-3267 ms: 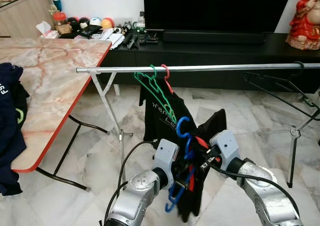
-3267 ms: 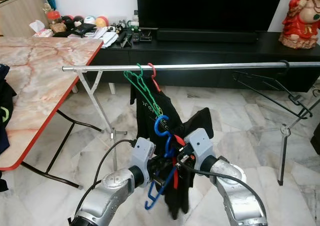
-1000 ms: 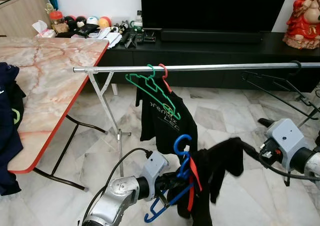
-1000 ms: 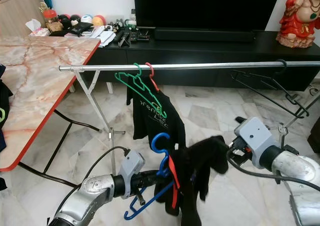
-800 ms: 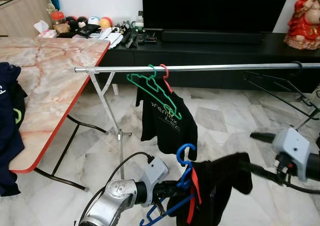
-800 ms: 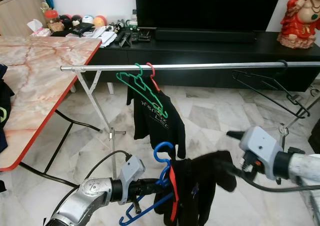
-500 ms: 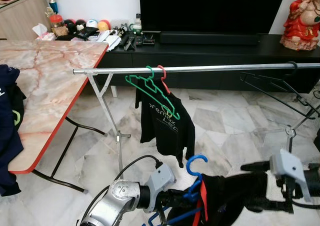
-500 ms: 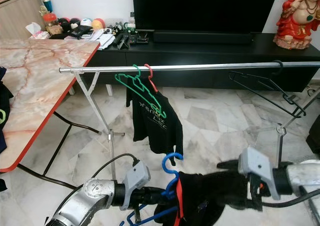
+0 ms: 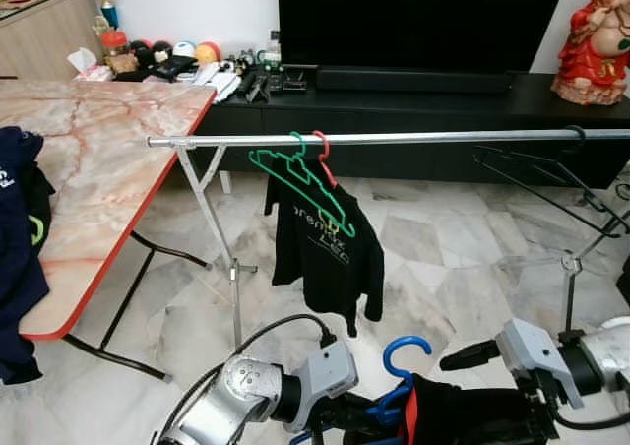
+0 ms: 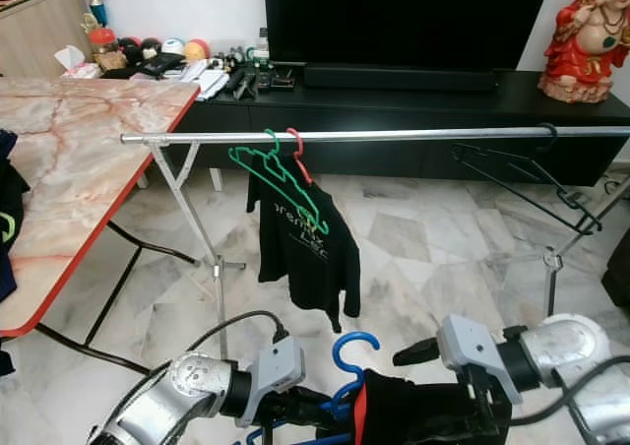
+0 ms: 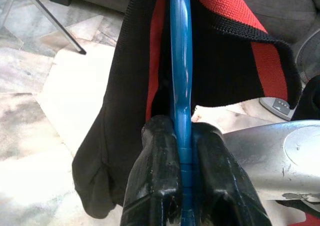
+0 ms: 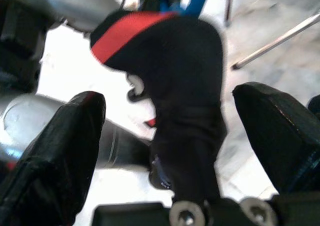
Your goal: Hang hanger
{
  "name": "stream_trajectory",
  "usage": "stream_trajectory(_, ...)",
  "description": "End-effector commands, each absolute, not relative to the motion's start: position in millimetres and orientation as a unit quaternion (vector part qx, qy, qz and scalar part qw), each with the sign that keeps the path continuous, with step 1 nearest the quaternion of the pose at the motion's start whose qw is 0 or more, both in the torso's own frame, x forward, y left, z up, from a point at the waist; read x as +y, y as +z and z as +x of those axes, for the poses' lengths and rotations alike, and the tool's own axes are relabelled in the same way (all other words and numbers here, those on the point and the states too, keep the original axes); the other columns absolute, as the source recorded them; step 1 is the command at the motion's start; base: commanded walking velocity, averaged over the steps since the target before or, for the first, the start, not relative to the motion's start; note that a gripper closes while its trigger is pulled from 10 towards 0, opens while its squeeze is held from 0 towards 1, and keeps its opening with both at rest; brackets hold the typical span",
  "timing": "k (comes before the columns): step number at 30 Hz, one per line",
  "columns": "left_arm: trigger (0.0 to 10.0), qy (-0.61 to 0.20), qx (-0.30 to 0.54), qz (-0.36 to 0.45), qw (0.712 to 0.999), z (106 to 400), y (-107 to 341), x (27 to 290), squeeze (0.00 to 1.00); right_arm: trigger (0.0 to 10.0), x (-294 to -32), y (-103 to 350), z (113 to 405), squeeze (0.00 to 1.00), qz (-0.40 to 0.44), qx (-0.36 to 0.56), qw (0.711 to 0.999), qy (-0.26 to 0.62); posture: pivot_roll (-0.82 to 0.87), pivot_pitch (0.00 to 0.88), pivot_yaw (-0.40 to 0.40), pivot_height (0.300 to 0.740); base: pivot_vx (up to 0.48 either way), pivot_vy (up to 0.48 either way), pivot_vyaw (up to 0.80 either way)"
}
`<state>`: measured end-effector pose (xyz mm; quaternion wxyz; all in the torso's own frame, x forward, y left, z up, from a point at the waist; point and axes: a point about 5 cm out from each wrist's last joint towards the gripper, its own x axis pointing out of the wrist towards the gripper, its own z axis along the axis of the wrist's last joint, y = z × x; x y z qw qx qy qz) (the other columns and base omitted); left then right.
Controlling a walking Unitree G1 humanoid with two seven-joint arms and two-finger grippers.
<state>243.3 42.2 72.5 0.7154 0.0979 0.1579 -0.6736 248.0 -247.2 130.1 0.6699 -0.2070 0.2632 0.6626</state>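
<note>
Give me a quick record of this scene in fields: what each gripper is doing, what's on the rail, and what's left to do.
left gripper: shut on blue hanger, low before the robot
blue hanger load: black and red garment draped on it
right gripper: open, fingers either side of the garment
rail: green hanger, red hanger with black shirt, black hanger at the robot's right
table: at the robot's left, dark clothes over its edge
left to do: blue hanger not yet on the rail

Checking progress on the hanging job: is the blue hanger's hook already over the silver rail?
No, the blue hanger sits low between the arms, clamped in the left gripper, well below the rail.
</note>
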Motion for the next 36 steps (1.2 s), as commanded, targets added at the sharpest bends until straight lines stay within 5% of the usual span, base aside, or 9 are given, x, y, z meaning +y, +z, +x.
stream_trajectory(1, 10.0, -0.686, 0.131, 0.113, 0.707, 244, 83, 34, 0.00, 10.0, -245, 129, 249, 0.00, -0.214, 0.265, 0.659, 0.671, -0.09, 0.050, -0.032, 0.740, 0.000, 0.000, 0.00)
stream_trajectory(10, 10.0, -0.696, 0.116, 0.123, 0.698, 244, 91, 27, 0.00, 10.0, -236, 114, 261, 0.00, -0.232, 0.266, 0.665, 0.658, -0.07, 0.059, -0.030, 0.740, 0.000, 0.000, 0.00)
stream_trajectory(19, 10.0, -0.701, 0.109, 0.126, 0.694, 242, 94, 20, 0.00, 10.0, -228, 101, 262, 0.00, -0.240, 0.284, 0.640, 0.672, -0.06, 0.064, -0.037, 0.740, 0.000, 0.000, 0.00)
stream_trajectory(20, 10.0, -0.701, 0.107, 0.127, 0.694, 242, 94, 20, 0.00, 6.7, -228, 100, 262, 0.00, -0.245, 0.287, 0.638, 0.671, -0.06, 0.064, -0.037, 0.740, 0.000, 0.000, 0.00)
stream_trajectory(21, 10.0, -0.701, 0.107, 0.127, 0.694, 242, 94, 19, 0.00, 6.7, -229, 98, 263, 0.00, -0.249, 0.289, 0.638, 0.669, -0.06, 0.064, -0.037, 0.740, 0.000, 0.000, 0.00)
stream_trajectory(22, 10.0, -0.701, 0.106, 0.127, 0.694, 242, 95, 19, 0.00, 0.0, -229, 97, 264, 0.00, -0.255, 0.290, 0.638, 0.666, -0.06, 0.065, -0.035, 0.740, 0.000, 0.000, 0.00)
stream_trajectory(36, 10.0, -0.701, 0.104, 0.133, 0.693, 242, 95, 18, 0.00, 0.0, -230, 89, 266, 0.00, -0.259, 0.303, 0.636, 0.661, -0.05, 0.072, -0.033, 0.740, 0.000, 0.000, 0.00)
